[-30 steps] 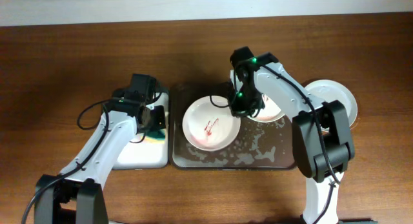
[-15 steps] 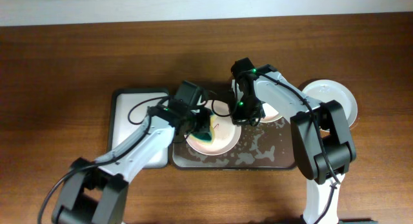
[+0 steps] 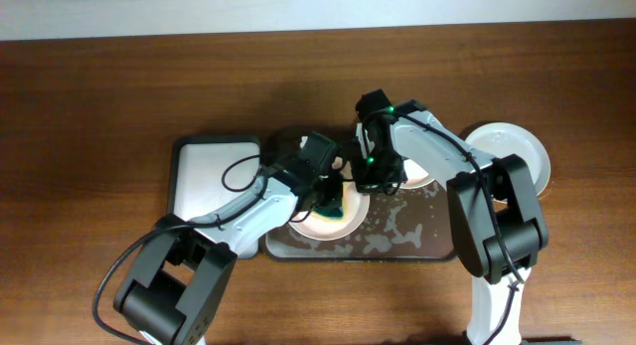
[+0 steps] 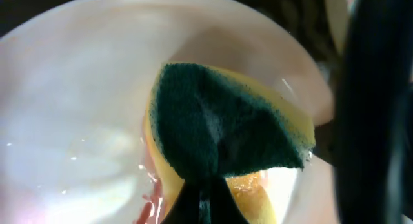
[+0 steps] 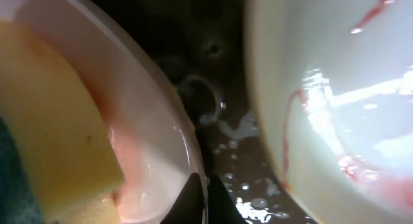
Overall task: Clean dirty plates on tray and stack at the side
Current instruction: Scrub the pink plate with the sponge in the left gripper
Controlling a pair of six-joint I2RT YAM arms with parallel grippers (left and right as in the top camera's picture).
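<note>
The left gripper (image 3: 330, 199) has its jaws closed on a green and yellow sponge (image 4: 226, 127) pressed into a white plate (image 3: 298, 223) on the dark tray (image 3: 397, 238), while the right gripper (image 3: 371, 176) has its jaws pinching that plate's rim beside 1 red-smeared plate (image 5: 335, 88).

A dark brown wooden table (image 3: 99, 86) fills almost the whole overhead view, its grain running left to right in long reddish streaks. Along the top edge a narrow pale whitish strip (image 3: 298, 5) lies beyond the table's far side; whether it is wall or floor cannot be told. The light is even and soft, with only faint shadows on the wood.
</note>
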